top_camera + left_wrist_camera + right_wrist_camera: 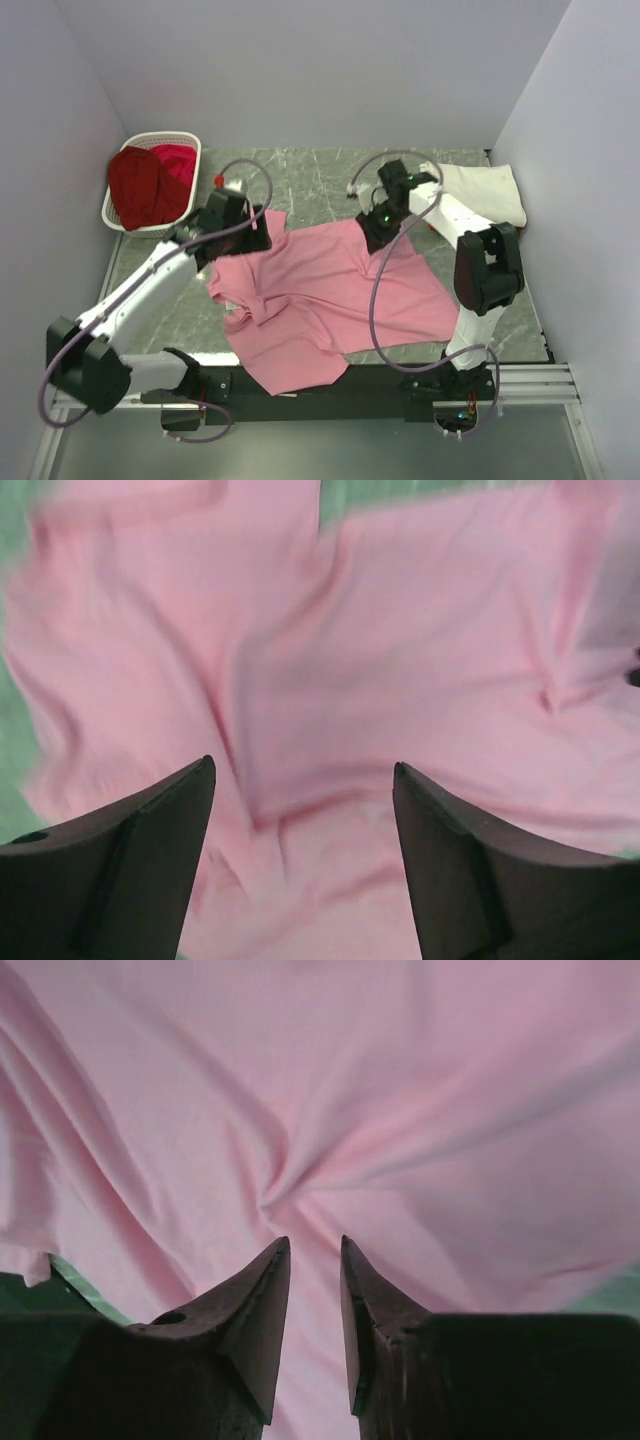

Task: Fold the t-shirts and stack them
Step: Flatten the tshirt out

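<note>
The pink t-shirt (330, 290) lies spread and wrinkled across the middle of the table, one sleeve hanging over the near edge. My left gripper (250, 226) hovers over the shirt's upper left corner. In the left wrist view it (302, 770) is wide open and empty above pink cloth (400, 630). My right gripper (378, 228) is at the shirt's top edge. In the right wrist view its jaws (315, 1242) are nearly together with pink cloth (400, 1090) below them, and folds radiate from a point beyond the tips.
A white slatted basket (190, 140) at the back left holds a dark red shirt (135, 185) and a crimson one (178, 165). A cream-white shirt (485, 190) lies folded at the back right. White walls close in on three sides of the green marbled table (310, 175).
</note>
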Tool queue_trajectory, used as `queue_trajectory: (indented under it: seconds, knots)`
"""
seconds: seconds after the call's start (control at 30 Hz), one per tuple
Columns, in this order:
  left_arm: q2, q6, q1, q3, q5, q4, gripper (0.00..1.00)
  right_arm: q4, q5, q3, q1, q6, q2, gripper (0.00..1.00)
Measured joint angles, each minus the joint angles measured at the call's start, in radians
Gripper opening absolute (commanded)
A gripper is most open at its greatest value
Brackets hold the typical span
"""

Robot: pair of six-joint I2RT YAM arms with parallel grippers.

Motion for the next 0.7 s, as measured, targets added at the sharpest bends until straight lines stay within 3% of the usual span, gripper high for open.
queue_trajectory:
  seconds: [0.17, 0.33, 0.47, 0.7]
  knots:
    - [0.278, 0.319, 0.053, 0.217, -0.012, 0.068, 0.72, 0.006, -0.132, 0.146, -0.088, -0.069, -0.060, 0.36]
    - [0.520, 0.611, 0.053, 0.212, -0.098, 0.137, 0.67, 0.039, -0.227, 0.150, -0.101, -0.091, -0.098, 0.37]
    - [0.619, 0.739, 0.053, 0.199, -0.184, 0.168, 0.59, 0.051, -0.267, 0.148, -0.101, -0.091, -0.080, 0.37]
    - [0.652, 0.846, 0.053, 0.216, -0.280, 0.268, 0.53, 0.063, -0.308, 0.120, -0.109, -0.094, -0.063, 0.37]
